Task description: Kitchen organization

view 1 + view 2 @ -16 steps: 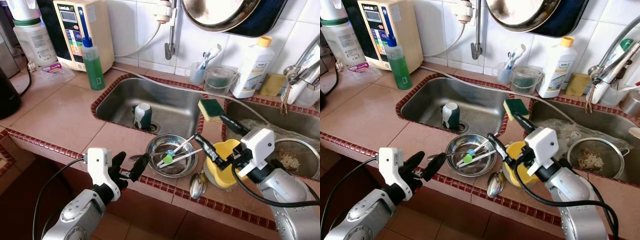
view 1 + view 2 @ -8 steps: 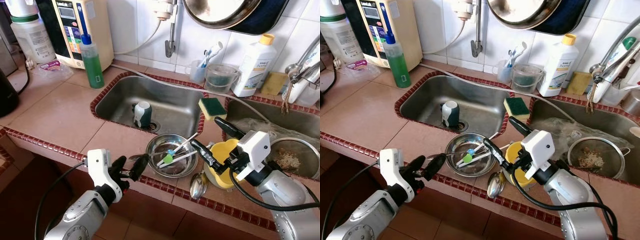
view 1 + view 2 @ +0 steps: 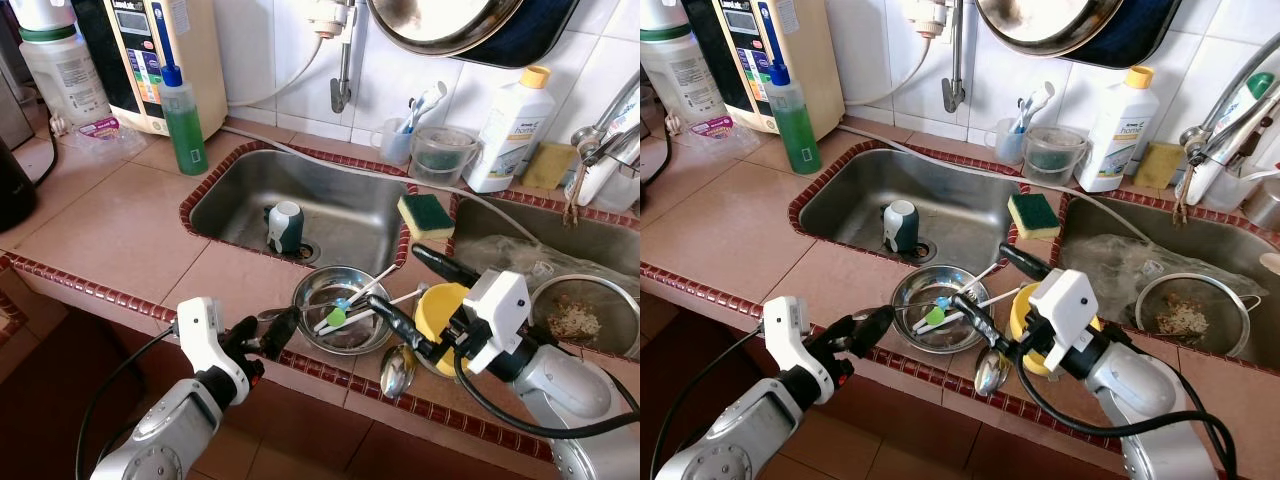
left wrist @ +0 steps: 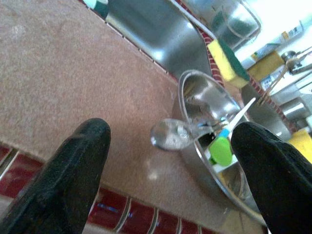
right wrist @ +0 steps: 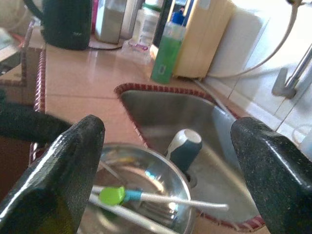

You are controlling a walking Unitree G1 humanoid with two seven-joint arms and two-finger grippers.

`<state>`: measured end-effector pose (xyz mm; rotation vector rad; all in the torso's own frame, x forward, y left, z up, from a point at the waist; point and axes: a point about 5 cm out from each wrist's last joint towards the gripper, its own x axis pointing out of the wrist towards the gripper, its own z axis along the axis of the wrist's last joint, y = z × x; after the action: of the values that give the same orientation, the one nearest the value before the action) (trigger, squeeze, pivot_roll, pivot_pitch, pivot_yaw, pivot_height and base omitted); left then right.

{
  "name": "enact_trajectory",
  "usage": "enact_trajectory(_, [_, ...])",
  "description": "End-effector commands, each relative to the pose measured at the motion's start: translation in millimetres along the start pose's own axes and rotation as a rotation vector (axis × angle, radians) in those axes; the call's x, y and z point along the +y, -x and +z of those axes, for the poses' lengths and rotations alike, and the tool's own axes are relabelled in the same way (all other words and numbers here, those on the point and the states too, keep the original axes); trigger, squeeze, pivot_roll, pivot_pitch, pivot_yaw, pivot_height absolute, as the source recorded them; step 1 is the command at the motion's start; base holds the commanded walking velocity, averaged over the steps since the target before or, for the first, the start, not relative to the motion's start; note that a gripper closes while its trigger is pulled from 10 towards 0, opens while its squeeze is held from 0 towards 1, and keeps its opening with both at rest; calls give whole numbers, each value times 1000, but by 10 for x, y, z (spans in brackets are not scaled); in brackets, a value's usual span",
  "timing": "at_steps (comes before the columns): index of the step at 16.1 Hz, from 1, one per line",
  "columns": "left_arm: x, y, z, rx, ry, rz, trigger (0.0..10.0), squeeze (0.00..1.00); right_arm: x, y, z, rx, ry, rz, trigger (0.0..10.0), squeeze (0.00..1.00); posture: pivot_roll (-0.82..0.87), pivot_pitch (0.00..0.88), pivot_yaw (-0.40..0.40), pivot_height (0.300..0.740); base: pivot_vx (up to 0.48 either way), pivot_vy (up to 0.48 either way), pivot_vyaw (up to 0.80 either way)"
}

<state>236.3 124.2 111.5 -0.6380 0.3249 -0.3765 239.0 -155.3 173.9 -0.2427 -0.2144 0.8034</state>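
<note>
A steel bowl sits on the tiled counter in front of the left sink, holding a green-headed utensil and white sticks. One spoon lies against the bowl's left side; another spoon lies at its right. A yellow cup stands beside the bowl. My right gripper is open, one finger over the bowl's right rim and the other above the cup. My left gripper is open at the counter's front edge, just left of the bowl, with nothing between its fingers.
A mug stands in the left sink. A sponge rests on the divider. A strainer is in the right sink. A green soap bottle, a white detergent bottle and a water appliance line the back.
My right gripper has moved left and down, from beside the yellow cup to over the bowl's right rim. The left gripper has stayed almost where it was.
</note>
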Motion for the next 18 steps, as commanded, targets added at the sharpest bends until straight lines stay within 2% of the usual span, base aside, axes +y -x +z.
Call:
enact_trajectory(1, [-3, -16, -4, 5, 26, 3, 10000, 0, 39, 2, 45, -1, 17, 29, 10000, 0, -129, 75, -18, 740, 0, 0, 0])
enact_trajectory(9, [-112, -79, 8, 7, 60, -35, 10000, 0, 75, 11, 68, 4, 12, 47, 10000, 0, -137, 82, -12, 740, 0, 0, 0])
enact_trajectory(10, [-117, -82, 11, 6, 61, -38, 9765, 0, 75, 12, 68, 4, 13, 46, 10000, 0, -137, 82, -12, 740, 0, 0, 0])
enact_trajectory(12, [-124, -86, 17, 6, 58, -42, 4588, 0, 80, 14, 69, 5, 15, 45, 10000, 0, -138, 83, -9, 740, 0, 0, 0])
enact_trajectory(13, [-124, -86, 21, 6, 57, -42, 3961, 0, 82, 14, 68, 7, 16, 45, 10000, 0, -138, 83, -9, 740, 0, 0, 0])
enact_trajectory(14, [-124, -82, 23, 5, 58, -44, 2549, 0, 85, 15, 68, 8, 16, 45, 10000, 0, -138, 84, -7, 740, 0, 0, 0])
enact_trajectory(15, [-122, -80, 28, 4, 60, -44, 0, 0, 84, 18, 68, 9, 17, 44, 10000, 0, -138, 84, -7, 740, 0, 0, 0])
enact_trajectory(18, [-124, -75, 41, -2, 67, -47, 0, 0, 87, 26, 63, 13, 17, 43, 10000, 0, -138, 87, -6, 740, 0, 0, 0])
